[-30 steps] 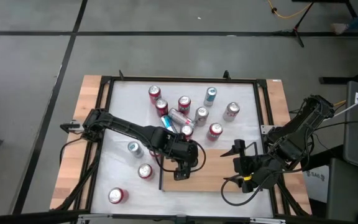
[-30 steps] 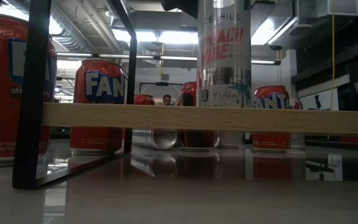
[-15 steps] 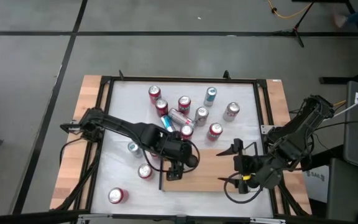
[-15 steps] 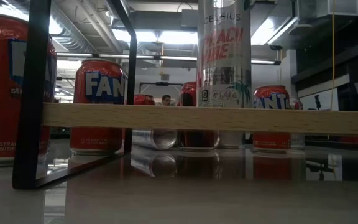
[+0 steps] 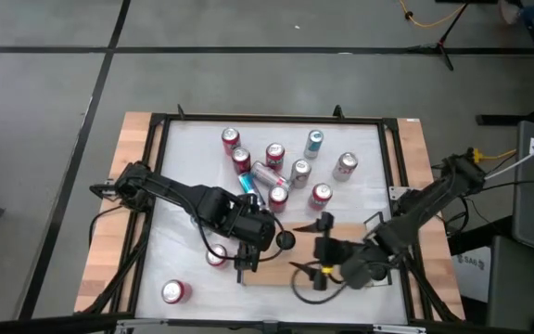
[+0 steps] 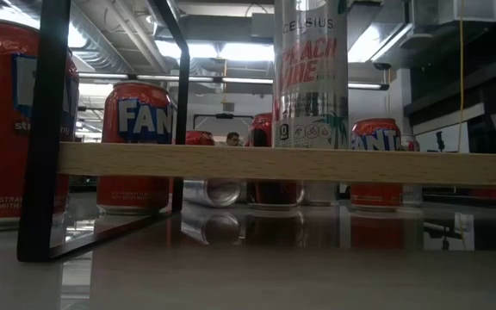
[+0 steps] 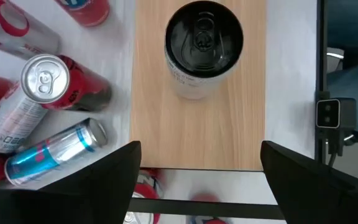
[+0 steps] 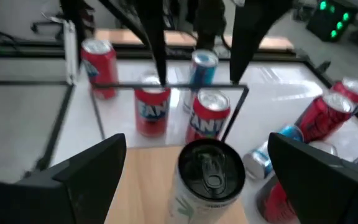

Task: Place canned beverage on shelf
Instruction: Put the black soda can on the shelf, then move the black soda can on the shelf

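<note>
Shelf (image 7: 197, 134) bare around lone can (image 7: 202, 46); cans (image 7: 48, 93) crowd beside.

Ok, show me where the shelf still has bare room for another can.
The shelf is bare between the black-topped can and its black rail, where the open left tool hovers. Past the can, the open right tool covers the board. Crowded: the can cluster on the white tabletop beyond the shelf.

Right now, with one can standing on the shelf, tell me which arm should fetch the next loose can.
Left, probably. The left claw is open and empty close to the loose blue can and silver can; the right claw is open astride the black-topped can on the shelf.
</note>
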Robot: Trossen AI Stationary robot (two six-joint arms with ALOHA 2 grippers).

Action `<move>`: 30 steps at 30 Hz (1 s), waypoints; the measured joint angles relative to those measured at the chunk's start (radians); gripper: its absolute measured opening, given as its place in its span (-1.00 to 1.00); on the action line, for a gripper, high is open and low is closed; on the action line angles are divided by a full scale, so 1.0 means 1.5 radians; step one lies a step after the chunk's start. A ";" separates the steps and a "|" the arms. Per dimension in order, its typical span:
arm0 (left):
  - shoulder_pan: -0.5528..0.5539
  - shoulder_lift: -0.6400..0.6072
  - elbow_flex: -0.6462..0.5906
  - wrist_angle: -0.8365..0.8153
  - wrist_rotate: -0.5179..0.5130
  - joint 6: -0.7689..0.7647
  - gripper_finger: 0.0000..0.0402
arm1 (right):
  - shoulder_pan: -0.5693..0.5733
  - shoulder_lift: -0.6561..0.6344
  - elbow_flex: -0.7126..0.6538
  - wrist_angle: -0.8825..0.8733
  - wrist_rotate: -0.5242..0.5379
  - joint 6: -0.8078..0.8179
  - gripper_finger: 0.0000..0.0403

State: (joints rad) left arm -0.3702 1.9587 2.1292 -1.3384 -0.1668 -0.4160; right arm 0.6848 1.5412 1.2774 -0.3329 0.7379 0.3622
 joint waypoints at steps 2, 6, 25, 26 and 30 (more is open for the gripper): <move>-0.003 0.000 0.000 0.000 -0.003 0.000 0.60 | -0.018 0.019 0.000 0.001 -0.012 0.010 0.89; -0.004 0.000 0.000 0.000 -0.005 0.000 0.60 | -0.048 0.041 0.000 0.001 -0.044 0.038 0.89; -0.005 0.000 -0.001 0.002 -0.010 -0.001 0.60 | -0.081 0.063 0.000 -0.021 -0.103 0.081 0.89; -0.005 0.000 -0.001 0.002 -0.010 -0.002 0.60 | -0.082 0.068 0.000 -0.023 -0.105 0.082 0.89; -0.006 0.000 -0.001 0.004 -0.012 -0.003 0.60 | -0.083 0.084 0.000 -0.019 -0.108 0.085 0.89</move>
State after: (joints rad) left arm -0.3793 1.9587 2.1281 -1.3328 -0.1854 -0.4198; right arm 0.5596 1.6665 1.2774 -0.3609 0.5758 0.4896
